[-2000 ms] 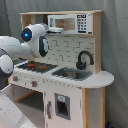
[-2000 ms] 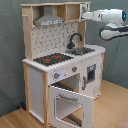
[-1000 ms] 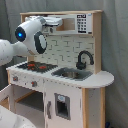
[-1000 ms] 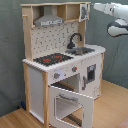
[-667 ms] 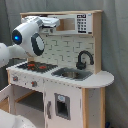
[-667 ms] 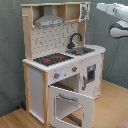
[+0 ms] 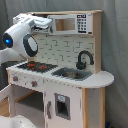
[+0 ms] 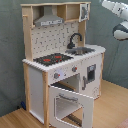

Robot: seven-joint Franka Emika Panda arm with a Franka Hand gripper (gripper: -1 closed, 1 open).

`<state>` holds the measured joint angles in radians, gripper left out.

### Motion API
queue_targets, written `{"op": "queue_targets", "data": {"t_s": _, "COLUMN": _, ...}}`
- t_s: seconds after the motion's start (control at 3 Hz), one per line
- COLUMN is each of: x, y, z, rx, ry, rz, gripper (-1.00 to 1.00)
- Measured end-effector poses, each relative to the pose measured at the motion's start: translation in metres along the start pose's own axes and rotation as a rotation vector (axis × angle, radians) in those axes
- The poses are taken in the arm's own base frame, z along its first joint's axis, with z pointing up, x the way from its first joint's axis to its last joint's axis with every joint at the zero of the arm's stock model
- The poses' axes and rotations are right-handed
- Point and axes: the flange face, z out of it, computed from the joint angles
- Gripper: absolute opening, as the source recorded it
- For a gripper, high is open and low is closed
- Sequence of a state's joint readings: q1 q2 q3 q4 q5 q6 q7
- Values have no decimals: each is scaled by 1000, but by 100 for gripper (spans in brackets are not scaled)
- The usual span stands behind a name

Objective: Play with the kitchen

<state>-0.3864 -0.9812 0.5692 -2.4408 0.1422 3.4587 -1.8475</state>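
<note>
The kitchen point(image 7: 70, 75) stands upright on the floor, seen in both exterior views. The arm point(image 7: 22, 37) is raised at top-shelf height; in the first exterior view its far end reaches toward the upper shelf, and the gripper cannot be made out, so whether the fingers are apart or together cannot be told. Below the arm lie the black-red hob point(image 8: 52, 59), the sink point(image 7: 72, 74) and the black tap point(image 7: 84, 59). The grey hood point(image 8: 48, 20) sits under the top shelf. The oven door point(image 8: 70, 104) hangs open, tilted outward.
</note>
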Motion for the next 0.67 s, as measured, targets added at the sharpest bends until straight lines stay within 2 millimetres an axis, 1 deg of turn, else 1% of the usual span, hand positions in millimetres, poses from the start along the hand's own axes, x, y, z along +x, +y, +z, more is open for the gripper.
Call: {"op": "queue_targets", "data": {"t_s": 0.67, "x": 14, "y": 15, "z": -27, "rx": -45, "ry": -36, "rz": 145, "gripper": 100}}
